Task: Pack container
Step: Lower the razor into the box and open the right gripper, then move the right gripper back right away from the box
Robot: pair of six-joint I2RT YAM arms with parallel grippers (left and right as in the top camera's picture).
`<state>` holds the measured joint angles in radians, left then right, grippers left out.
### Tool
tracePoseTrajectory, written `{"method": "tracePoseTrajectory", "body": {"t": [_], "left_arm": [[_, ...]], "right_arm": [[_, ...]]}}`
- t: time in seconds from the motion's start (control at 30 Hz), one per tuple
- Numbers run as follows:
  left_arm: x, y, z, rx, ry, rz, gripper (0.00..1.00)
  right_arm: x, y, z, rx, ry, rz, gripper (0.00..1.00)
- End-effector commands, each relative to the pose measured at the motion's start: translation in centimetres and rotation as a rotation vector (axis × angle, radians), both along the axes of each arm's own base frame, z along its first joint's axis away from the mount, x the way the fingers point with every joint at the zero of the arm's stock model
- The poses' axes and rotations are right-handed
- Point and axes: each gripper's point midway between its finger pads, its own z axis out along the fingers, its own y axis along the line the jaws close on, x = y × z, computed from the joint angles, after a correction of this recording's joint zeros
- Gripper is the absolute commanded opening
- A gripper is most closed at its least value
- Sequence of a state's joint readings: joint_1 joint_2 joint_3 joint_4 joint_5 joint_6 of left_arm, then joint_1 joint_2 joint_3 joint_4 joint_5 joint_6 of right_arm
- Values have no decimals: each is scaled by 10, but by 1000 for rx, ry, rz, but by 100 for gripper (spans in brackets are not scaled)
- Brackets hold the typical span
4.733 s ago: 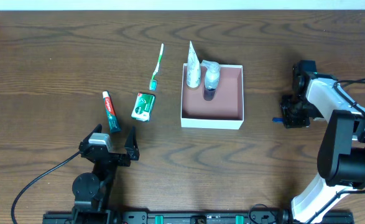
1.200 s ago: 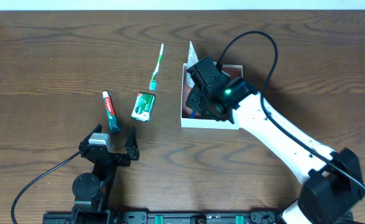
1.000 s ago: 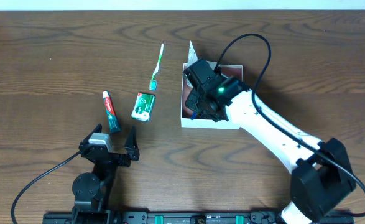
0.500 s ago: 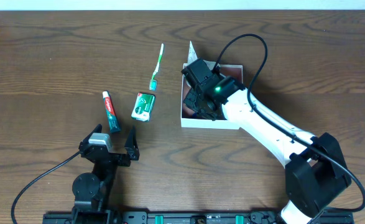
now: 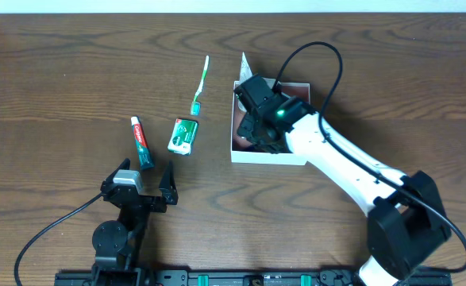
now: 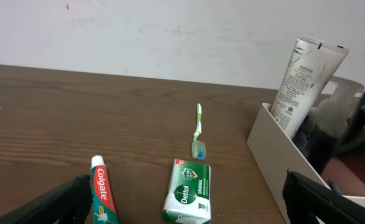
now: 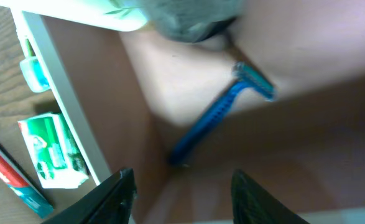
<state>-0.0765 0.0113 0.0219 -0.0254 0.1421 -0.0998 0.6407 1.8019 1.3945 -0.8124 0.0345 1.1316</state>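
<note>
White-walled square container (image 5: 252, 156) with a reddish-brown inside lies directly beneath my right gripper (image 7: 182, 183); my fingers (image 7: 117, 199) are spread and empty, with a blue plastic razor (image 7: 210, 121) at seven o'clock on its floor.

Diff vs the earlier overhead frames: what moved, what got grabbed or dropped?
The right gripper swung from the right side of the table over to the white-walled, reddish-brown square container and hangs open inside it. The blue plastic razor, earlier at that gripper, lies loose on the container floor: apparently released. Unmoved: left gripper, red-and-white toothpaste tube, green-and-white soap packet, green-and-white toothbrush, white squeeze tube in the container.
</note>
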Motion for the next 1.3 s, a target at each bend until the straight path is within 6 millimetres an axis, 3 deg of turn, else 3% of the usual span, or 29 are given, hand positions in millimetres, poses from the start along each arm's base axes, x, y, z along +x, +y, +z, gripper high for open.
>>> {"method": "tracePoseTrajectory", "body": {"t": [0.0, 0.1, 0.27, 0.43, 0.67, 0.83, 1.0, 1.27], "left_arm": [[0, 0, -17, 17, 50, -1, 98], [0, 0, -17, 17, 50, -1, 98], [0, 0, -17, 17, 50, -1, 98], [0, 0, -17, 17, 50, -1, 98], [0, 0, -17, 17, 50, -1, 98], [0, 0, -17, 17, 50, -1, 98], [0, 0, -17, 17, 50, -1, 98], [0, 0, -17, 17, 50, -1, 98]], "right_arm": [[7, -22, 41, 8, -85, 2, 52], [6, -39, 67, 2, -138, 43, 58], [4, -80, 108, -26, -228, 8, 99], [1, -156, 123, -164, -243, -170, 99], [-10, -257, 104, -281, -94, -431, 99], [-11, -303, 84, -305, -9, -564, 99], [-7, -322, 54, -324, 84, -605, 99], [-5, -324, 11, -350, 217, -588, 99]]}}
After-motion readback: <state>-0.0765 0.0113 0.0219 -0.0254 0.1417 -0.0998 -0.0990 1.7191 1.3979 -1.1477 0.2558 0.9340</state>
